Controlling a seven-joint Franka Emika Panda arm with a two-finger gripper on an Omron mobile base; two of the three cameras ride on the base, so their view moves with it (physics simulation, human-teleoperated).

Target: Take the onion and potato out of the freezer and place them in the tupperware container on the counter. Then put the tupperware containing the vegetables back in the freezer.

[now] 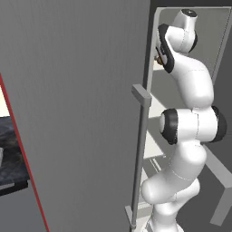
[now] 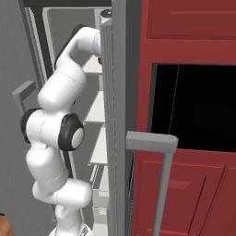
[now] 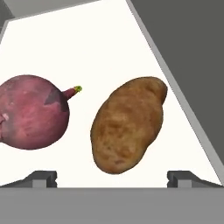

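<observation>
On a white shelf point(image 3: 109, 39) inside the freezer point(image 1: 190, 27) lie the onion point(image 3: 33, 111), dark red and round, and the brown potato point(image 3: 129, 122) to its right. My gripper point(image 3: 113, 178) is open and hovers just short of the potato, one fingertip point(image 3: 43, 177) below the onion and the other off to the right; nothing is between them. The arm point(image 1: 190, 122) reaches up into the freezer between its open doors. At the far left is the black counter point(image 1: 11, 154), with a pale grey sliver at the picture's edge that looks like the tupperware container point(image 1: 1, 155).
The freezer's left door point(image 1: 68, 113) stands open with its bar handle point(image 1: 139, 149) beside the arm. The right door's edge point(image 2: 115, 115) and its handle point(image 2: 163, 184) are close on the other side. Lower shelves point(image 2: 99, 110) sit below. Red cabinets point(image 2: 184, 27) frame a dark opening point(image 2: 198, 106).
</observation>
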